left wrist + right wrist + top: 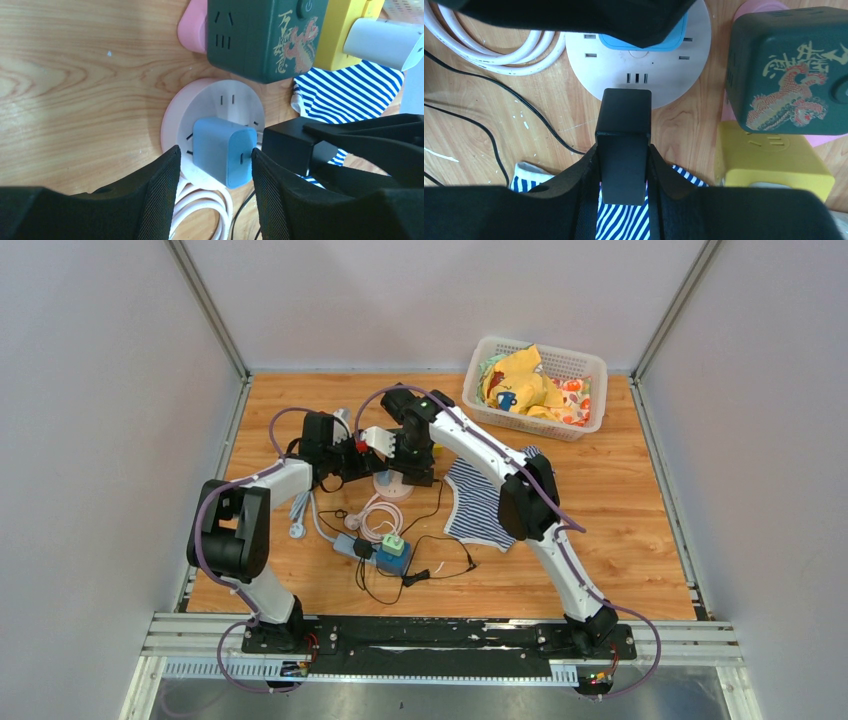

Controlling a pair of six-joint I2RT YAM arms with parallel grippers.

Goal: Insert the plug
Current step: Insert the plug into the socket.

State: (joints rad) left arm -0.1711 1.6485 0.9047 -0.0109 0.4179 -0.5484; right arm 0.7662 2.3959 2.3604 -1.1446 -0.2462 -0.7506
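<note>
Plug point(623, 115) in right pincer point(624, 150), by round socket point(674, 75)

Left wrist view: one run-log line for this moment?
left gripper: open, straddling blue square charger | right gripper: shut on black rectangular plug

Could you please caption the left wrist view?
Left gripper flanks blue charger on round socket hub; right gripper holds black block beside it.
</note>
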